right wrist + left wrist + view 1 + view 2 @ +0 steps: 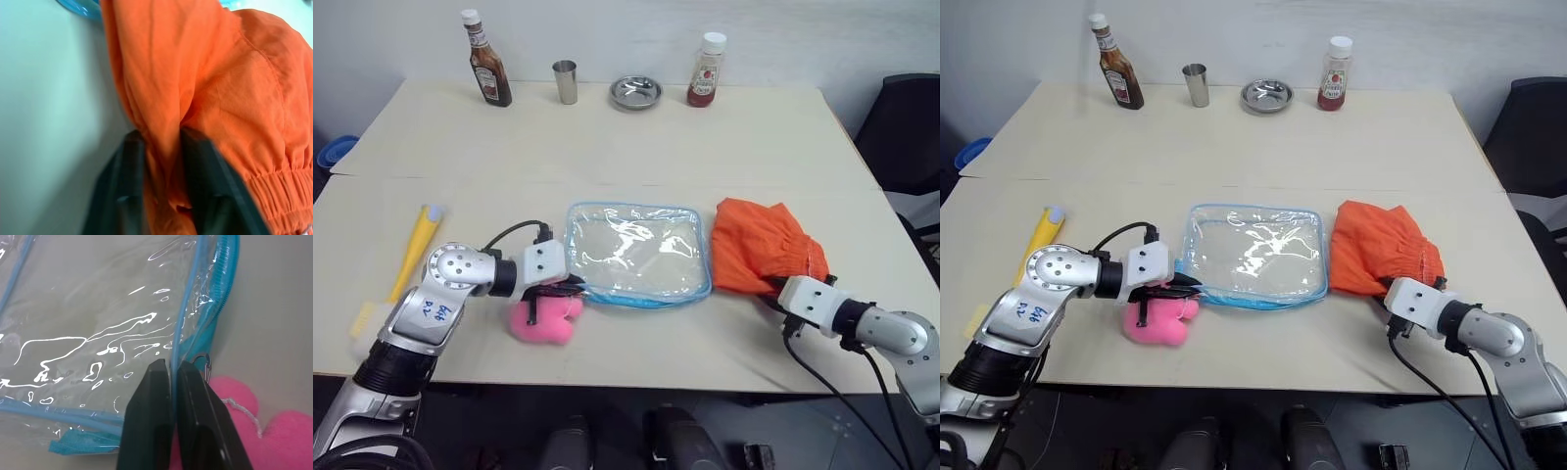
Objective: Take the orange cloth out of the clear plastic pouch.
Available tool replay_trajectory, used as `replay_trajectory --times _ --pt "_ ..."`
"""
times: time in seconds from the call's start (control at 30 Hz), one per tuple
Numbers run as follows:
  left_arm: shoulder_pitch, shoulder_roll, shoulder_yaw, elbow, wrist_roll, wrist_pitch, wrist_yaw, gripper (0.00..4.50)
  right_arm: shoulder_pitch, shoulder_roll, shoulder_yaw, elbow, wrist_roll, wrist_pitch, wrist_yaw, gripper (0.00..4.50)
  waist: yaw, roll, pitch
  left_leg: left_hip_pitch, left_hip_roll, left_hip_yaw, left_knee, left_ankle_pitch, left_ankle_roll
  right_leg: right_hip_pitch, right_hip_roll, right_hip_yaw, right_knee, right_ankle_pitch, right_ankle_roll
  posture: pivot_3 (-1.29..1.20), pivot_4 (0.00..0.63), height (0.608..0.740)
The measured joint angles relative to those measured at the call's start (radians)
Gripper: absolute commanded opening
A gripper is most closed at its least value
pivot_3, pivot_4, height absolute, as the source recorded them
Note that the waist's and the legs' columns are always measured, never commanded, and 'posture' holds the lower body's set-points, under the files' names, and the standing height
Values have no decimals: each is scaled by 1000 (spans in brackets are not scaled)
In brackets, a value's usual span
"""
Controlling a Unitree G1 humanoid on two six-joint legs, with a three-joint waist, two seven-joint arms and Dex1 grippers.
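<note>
We're seeing the orange cloth [762, 245] lying fully outside the clear plastic pouch [638, 253], crumpled on the counter [607, 147], just beside the pouch's edge on the R arm's side. The R gripper [164, 161] is pinching a fold of the cloth's near edge between its fingers [128, 186], w/ fabric bunching in the gap; the rest of the cloth is spreading away from the fingertips, toward the pouch. The L gripper [172, 377] is nipping the pouch's blue-trimmed edge near the zipper pull, fingers [146, 421] narrow w/ only the thin plastic between them; the pink plush toy [546, 319] is sitting right under them. Judging by this, extraction is basically done; what's left is probably letting go, and the R arm is the nearer one to the cloth.
</note>
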Motion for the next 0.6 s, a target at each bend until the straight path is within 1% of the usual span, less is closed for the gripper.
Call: replay_trajectory --times 0.03,0.13,0.2,0.27,0.33,0.37,0.47,0.53,0.6 --pt "1 0 10 3 -14 10 -4 1558 6 0 -17 -5 22 15 12 2723 0 0 0 0 0 0 0 0 0 0 0 0 0 0 0 0 150 740" --pt "15 3 76 1 -78 53 -11 2471 33 -1 -98 -61 158 120 75 3750 1 0 0 0 0 0 0 0 0 0 0 0 0 0 0 0 150 740" --pt "23 6 166 -2 -153 105 -9 3066 60 -32 -197 -100 302 256 143 4401 3 0 0 0 0 -1 0 0 0 0 -1 -1 0 0 0 0 150 740" --pt "26 31 255 -3 -222 153 -13 3095 85 -84 -303 -109 426 396 214 4456 3 0 0 0 0 -1 0 0 0 1 -1 -1 -1 0 0 0 150 740" --pt "48 96 363 3 -281 186 -39 3095 111 -138 -419 -83 530 526 293 4456 0 0 0 2 0 -1 -3 0 1 3 0 -1 -4 0 0 0 150 740" --pt "74 139 409 12 -304 194 -65 3095 124 -164 -472 -43 560 575 328 4456 -2 0 0 6 0 -1 -6 -1 1 6 -1 -1 -5 0 0 0 150 740" --pt "175 235 501 63 -321 179 -144 3095 141 -222 -553 87 573 650 397 4456 -4 1 1 12 0 -1 -9 -3 5 12 -1 -1 -10 0 0 0 150 740" --pt "229 265 539 115 -321 163 -186 3095 142 -238 -586 156 570 666 428 4456 -3 1 1 13 0 -2 -10 -3 6 14 -1 -2 -11 0 -1 0 150 740" --pt "239 273 548 145 -320 137 -200 3095 127 -238 -591 184 562 670 436 4456 -2 1 1 14 0 -2 -10 -3 6 15 -2 -2 -11 0 -1 0 150 740"
